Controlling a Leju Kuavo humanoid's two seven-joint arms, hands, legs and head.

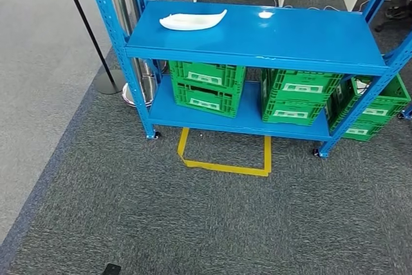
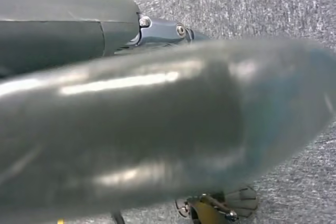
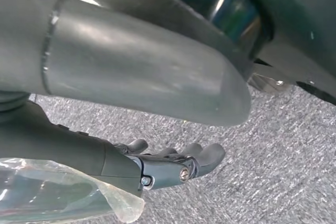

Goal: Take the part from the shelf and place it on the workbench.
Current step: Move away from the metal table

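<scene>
One white part (image 1: 193, 21) on shelf (image 1: 291, 37); right hand (image 3: 170, 163) over carpet, apart.

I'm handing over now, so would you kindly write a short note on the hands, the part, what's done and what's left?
Right hand: hangs over the carpet, fingers loosely extended, holding nothing.
Left hand: hangs by the body, mostly hidden; state unclear.
Part: white, lying on the upper board of the blue shelf, towards its left end, untouched.
Green crates sit on the lower board.
Done: the robot faces the shelf, with a yellow floor mark in front of it.
Left: approach, grasp the part, carry it to the workbench.
</scene>
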